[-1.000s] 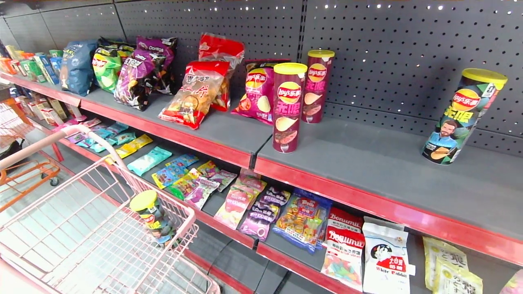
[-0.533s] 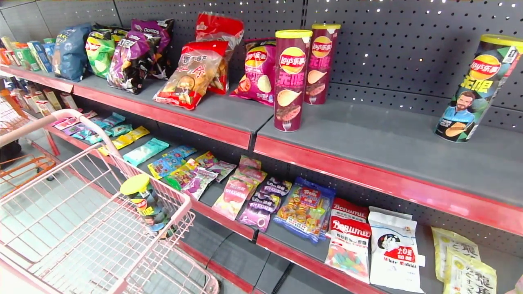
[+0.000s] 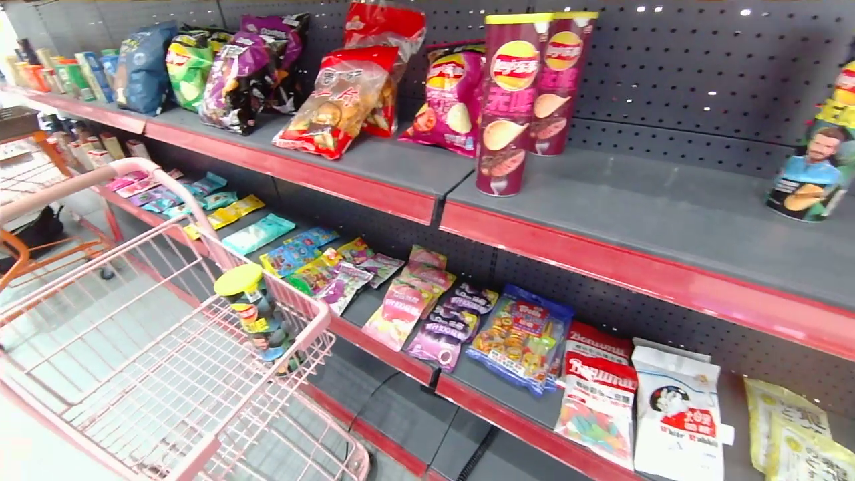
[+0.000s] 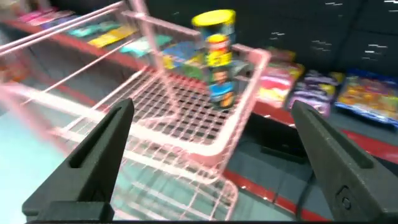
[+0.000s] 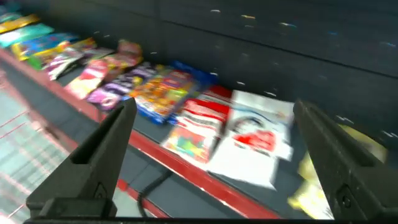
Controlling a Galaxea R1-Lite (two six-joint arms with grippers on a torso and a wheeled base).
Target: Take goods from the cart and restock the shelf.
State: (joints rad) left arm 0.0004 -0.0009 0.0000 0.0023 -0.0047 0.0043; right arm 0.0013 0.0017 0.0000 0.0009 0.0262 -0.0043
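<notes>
One yellow-lidded can (image 3: 257, 314) stands in the pink cart (image 3: 133, 374) — beside the shelf (image 3: 634, 200)

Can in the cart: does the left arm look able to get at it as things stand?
Probably yes. The open left gripper faces the can, upright in a corner of the cart. Nothing lies between them, though wire walls close two sides, so over the rim looks safest.

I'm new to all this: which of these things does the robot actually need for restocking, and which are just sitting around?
For the job: pink cart, yellow-lidded can standing in it, upper shelf, open left pincer, open right pincer.
Just lying about: chip bags, maroon tubes, sweets packets below, orange cart.
</notes>
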